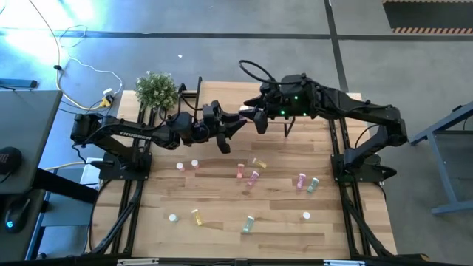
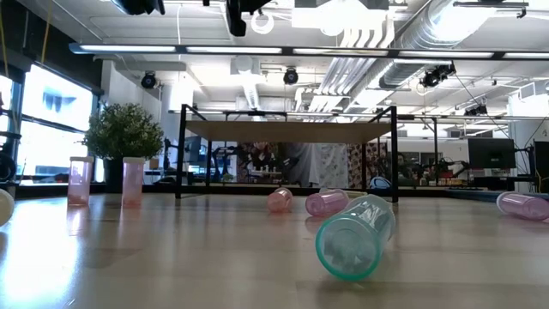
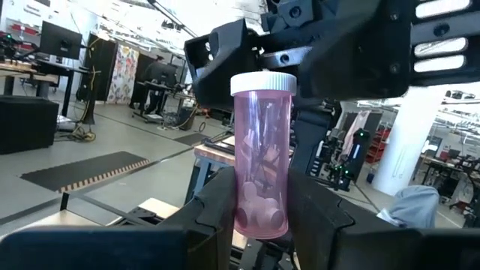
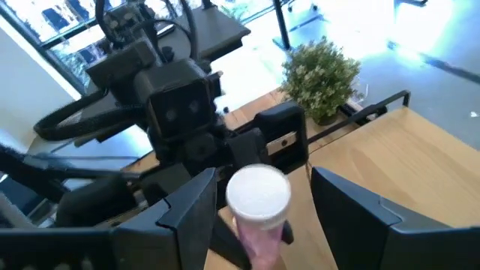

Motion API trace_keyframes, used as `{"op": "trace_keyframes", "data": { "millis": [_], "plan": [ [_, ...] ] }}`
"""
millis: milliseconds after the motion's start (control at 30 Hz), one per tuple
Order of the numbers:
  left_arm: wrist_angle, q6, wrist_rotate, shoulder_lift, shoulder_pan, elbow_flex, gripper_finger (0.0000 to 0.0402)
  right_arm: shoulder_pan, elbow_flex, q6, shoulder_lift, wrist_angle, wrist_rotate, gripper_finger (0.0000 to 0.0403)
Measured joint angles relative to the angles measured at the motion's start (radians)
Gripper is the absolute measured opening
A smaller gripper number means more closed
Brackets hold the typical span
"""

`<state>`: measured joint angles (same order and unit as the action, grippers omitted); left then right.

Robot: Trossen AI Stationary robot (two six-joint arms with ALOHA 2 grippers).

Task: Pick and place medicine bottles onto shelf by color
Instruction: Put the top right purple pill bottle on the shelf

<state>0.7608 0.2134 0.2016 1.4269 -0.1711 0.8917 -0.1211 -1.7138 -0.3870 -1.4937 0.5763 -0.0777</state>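
Left wrist view: left pincer (image 3: 259, 206) grips pink bottle (image 3: 260, 154) (upright).

Both grippers crowd the air above the shelf (image 2: 287, 130) at the table's far centre. A potted plant (image 1: 156, 89) blocks the far-left corner. Scattered medicine bottles (image 1: 252, 177) obstruct the mid-table band. The near edge offers wider gaps between bottles.
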Motion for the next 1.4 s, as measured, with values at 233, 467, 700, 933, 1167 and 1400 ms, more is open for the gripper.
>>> {"op": "trace_keyframes", "data": {
  "millis": [233,467,700,933,1167,1400],
  "plan": [
    [-0.001,0.000,0.000,0.000,0.000,0.000,0.0091,0.000,0.000,-0.024,0.000,0.012,-0.008,0.0185],
    [-0.001,0.000,0.009,0.001,0.000,0.000,0.0091,0.000,0.000,-0.041,0.000,0.012,-0.001,0.0150],
    [-0.002,0.000,0.012,0.001,0.000,0.000,0.0091,0.000,0.000,-0.042,0.000,0.015,0.001,0.0117],
    [-0.009,0.000,0.012,0.001,0.000,0.000,0.0091,0.000,0.000,-0.042,0.000,0.018,0.002,0.0110],
    [-0.008,-0.027,0.012,0.001,0.000,0.000,0.0104,0.000,0.000,-0.040,0.000,0.018,-0.001,0.0109],
    [-0.008,-0.034,0.011,0.001,0.000,0.000,0.0160,0.000,0.000,-0.040,0.000,0.018,-0.024,0.0109]
  ]
}}
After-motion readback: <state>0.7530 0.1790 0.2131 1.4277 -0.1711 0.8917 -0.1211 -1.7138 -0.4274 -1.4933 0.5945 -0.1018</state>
